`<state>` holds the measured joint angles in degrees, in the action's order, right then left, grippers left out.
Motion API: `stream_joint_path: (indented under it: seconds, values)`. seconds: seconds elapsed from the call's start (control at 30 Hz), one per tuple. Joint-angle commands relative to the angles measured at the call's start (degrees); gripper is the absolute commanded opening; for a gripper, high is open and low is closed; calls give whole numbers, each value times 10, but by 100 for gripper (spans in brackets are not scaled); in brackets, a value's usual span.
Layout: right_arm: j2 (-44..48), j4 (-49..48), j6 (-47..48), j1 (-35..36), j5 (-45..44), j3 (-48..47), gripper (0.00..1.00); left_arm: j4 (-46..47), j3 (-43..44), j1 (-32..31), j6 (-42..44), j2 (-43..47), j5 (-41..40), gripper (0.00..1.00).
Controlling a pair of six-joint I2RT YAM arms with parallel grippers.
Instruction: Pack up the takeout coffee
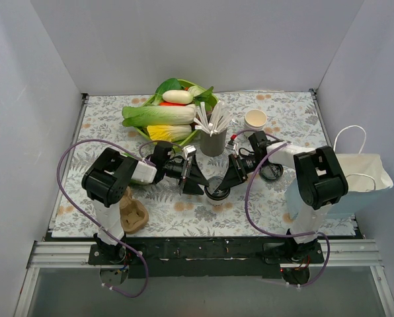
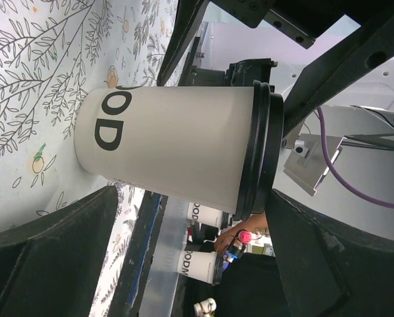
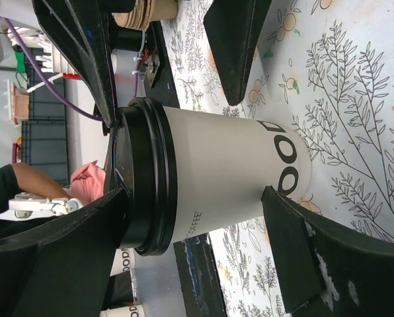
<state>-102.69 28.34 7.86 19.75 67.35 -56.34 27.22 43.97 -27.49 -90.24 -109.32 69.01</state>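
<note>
Top: cup (image 1: 216, 190) upright at centre, hemmed by left gripper (image 1: 196, 179) and right gripper (image 1: 229, 178) from opposite sides; bag (image 1: 365, 173) well apart at right. Left wrist: fingers (image 2: 51, 251) spread, one over lid top, one beside cup wall, contact unclear; lid (image 2: 263, 148) seated. Right wrist: fingers (image 3: 309, 257) spread likewise, one over lid top, one beside lower wall. Could dent wall or pop lid if squeezed by both at once; could clash fingers; could tip on carry to bag.

Black-lidded cream-white paper cup (image 2: 177, 152) upright on leaf-print tablecloth (image 2: 32, 66), between wide-apart fingers (image 2: 58, 251) of left claw (image 2: 137, 135)
</note>
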Motion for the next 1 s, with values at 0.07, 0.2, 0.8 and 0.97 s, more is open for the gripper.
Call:
stream_joint_path:
  seconds: [0.07, 0.2, 0.8, 0.97]
  values:
    - [-35, -12, 23, -1, -6, -7, 88, -116, -11, 2, 69, -39, -151, 89]
    - [-37, -28, 18, -2, 7, -9, 86, -139, -9, 3, 66, -35, -170, 89]
    - [-30, 118, 103, -8, 2, -130, 91, -201, 99, 3, 112, 108, -64, 94]
    - [-13, 115, 103, -9, -18, -147, 94, -385, 150, 2, 241, 147, -85, 95]
